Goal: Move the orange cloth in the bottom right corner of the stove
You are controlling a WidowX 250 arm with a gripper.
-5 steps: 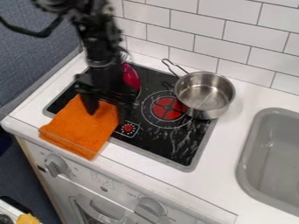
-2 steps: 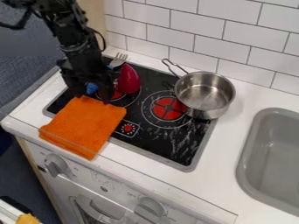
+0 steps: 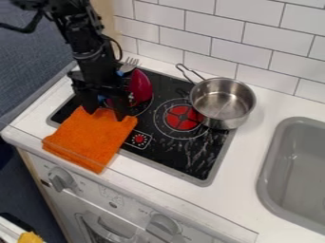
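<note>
The black gripper [image 3: 107, 114] hangs over the back edge of the orange cloth, its two fingers spread apart with no cloth visibly raised between them. The orange cloth [image 3: 92, 137] lies flat over the front left part of the black stove top [image 3: 190, 159] and across the white counter's front edge. Whether the fingertips touch the cloth cannot be told. Behind the gripper, part of the stove's left side is hidden.
A steel pot [image 3: 222, 102] stands at the stove's back right. A dark red object [image 3: 139, 87] sits right beside the gripper, with a fork [image 3: 129, 65] behind it. The grey sink [image 3: 295, 171] lies at the right.
Over the last second the gripper first went back and left, away from the cloth, then came slightly forward and right to the cloth's back edge. The cloth looks unmoved.
</note>
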